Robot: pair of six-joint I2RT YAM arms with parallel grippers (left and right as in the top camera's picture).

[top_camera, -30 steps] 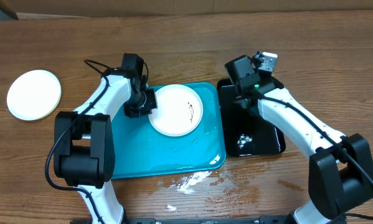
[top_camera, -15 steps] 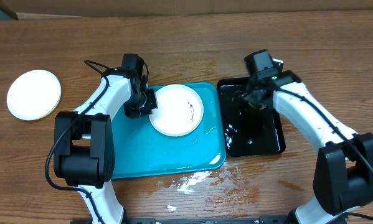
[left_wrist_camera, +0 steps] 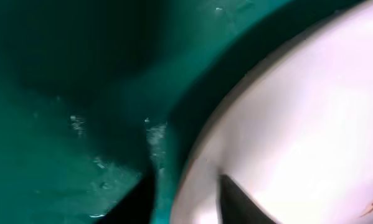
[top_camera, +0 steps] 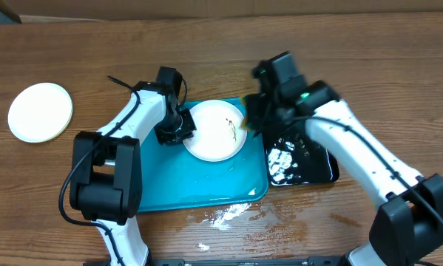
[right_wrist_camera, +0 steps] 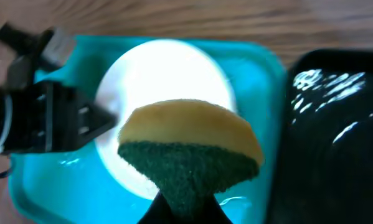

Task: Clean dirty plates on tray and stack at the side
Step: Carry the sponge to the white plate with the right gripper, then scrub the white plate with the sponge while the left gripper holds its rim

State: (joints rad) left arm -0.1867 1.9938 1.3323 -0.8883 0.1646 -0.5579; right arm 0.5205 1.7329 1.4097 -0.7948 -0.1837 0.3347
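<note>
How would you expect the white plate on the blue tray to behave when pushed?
The plate looks rigid, so it should slide whole, not bend. Water glistens on the tray, so it probably skids easily. The left claw straddles its rim with slack, so bracing may be weak.

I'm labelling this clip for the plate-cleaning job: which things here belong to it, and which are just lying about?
Belong: white plate; turquoise tray under it; sponge in the right gripper; plate set aside at far left.
Lying about: black tray with foam; wet splashes before the turquoise tray.
</note>
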